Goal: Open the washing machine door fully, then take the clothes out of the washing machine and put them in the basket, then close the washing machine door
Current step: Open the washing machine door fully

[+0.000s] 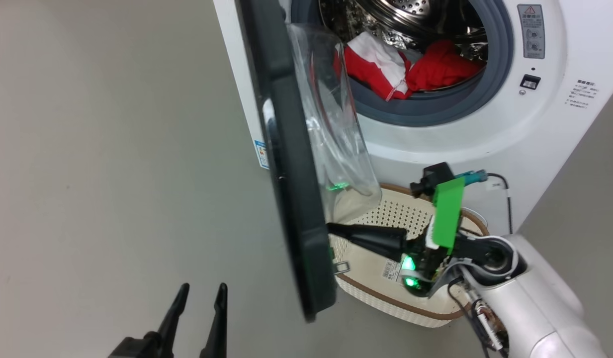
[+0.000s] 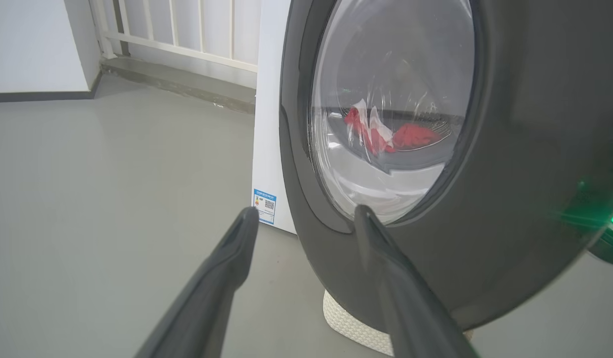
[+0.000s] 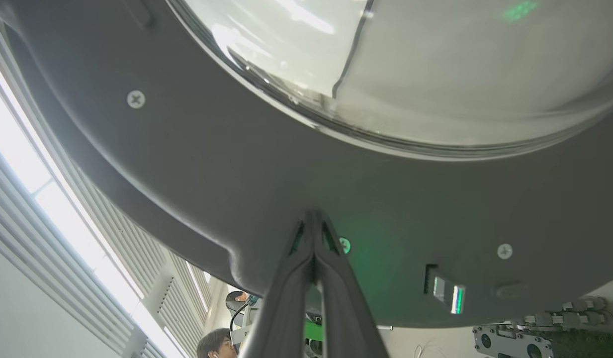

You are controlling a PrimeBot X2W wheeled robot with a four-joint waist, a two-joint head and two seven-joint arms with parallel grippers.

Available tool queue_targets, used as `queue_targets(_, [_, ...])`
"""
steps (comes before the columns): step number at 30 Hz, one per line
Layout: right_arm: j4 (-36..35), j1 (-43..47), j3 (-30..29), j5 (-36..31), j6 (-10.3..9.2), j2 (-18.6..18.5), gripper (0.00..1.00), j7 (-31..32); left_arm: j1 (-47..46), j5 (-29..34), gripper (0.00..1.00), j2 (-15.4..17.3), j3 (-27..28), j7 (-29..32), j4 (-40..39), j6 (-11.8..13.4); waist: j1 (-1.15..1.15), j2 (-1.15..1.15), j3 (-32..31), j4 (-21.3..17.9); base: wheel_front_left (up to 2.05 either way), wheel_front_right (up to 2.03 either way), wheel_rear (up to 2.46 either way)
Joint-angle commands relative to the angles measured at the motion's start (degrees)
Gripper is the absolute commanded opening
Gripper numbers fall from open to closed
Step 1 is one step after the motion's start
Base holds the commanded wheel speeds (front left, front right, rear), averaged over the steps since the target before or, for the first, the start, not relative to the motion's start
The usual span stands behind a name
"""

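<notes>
The washing machine [image 1: 485, 144] stands at the upper right with its door [image 1: 291, 199] swung out edge-on towards me. The door's glass bowl [image 1: 336, 129] bulges to the right. Red and white clothes [image 1: 386, 69] lie in the steel drum and show through the window [image 2: 386, 134] in the left wrist view. On the floor below the door sits the basket [image 1: 386, 293]. My right gripper [image 1: 332, 228] is shut, its tip pressed against the door's inner rim [image 3: 236, 174], holding nothing. My left gripper [image 1: 203, 288] hangs open, left of the door's outer face [image 2: 525, 149].
Grey floor [image 1: 112, 149] spreads to the left of the machine. A white railing [image 2: 187, 30] runs along the far wall. A metal latch hook [image 1: 341, 267] juts from the door's lower edge over the basket. A person's head [image 3: 217, 344] shows below the door.
</notes>
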Motion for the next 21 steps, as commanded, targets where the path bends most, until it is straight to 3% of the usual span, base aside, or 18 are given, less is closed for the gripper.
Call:
queue_targets(1, [-2.24,-0.21,2.27,1.4,0.29,1.83,0.0,-0.66,-0.5,0.24,1.0,0.52,2.42,-0.52,-2.03,0.54,0.0,0.0,-0.11,0.23,0.0,0.0,0.0])
queue_targets(8, [-3.48,-1.22,6.16,3.7,0.29,1.84,0.0,-3.53,-0.35,0.01,1.0,0.52,3.32,-0.52,-2.8,0.79,0.0,0.0,0.1,0.41,0.0,0.0,0.0])
queue_targets(16, [-3.61,-0.55,5.87,2.07,0.29,1.85,0.02,-6.1,-0.33,0.09,1.0,0.52,3.71,-0.52,-2.97,0.66,0.0,0.0,-0.16,0.23,0.0,0.0,0.0])
queue_targets(17, [-3.62,-0.26,5.49,1.67,0.29,1.85,0.31,-6.47,-0.32,0.15,1.0,0.52,3.69,-0.52,-2.88,0.54,0.0,0.0,-0.28,0.16,0.0,0.0,0.0])
queue_targets(18, [-3.65,0.11,5.07,1.3,0.29,1.85,0.47,-6.83,-0.32,0.26,1.0,0.52,3.64,-0.52,-2.75,0.35,0.0,0.0,-0.42,0.08,0.0,0.0,0.0])
queue_targets(19, [-3.65,0.11,5.07,1.3,0.29,1.85,0.47,-6.83,-0.32,0.26,1.0,0.52,3.64,-0.52,-2.75,0.35,0.0,0.0,-0.42,0.08,0.0,0.0,0.0])
queue_targets(20, [-3.7,0.57,4.57,0.94,0.29,1.85,0.81,-7.22,-0.32,0.42,1.0,0.52,3.62,-0.52,-2.59,0.17,0.0,0.0,-0.65,-0.01,0.0,0.0,0.0])
queue_targets(21, [-3.71,1.11,4.05,0.59,0.29,1.85,1.0,-7.58,-0.29,0.62,1.0,0.52,3.65,-0.52,-2.4,0.01,0.0,0.0,-0.86,-0.1,0.0,0.0,0.0])
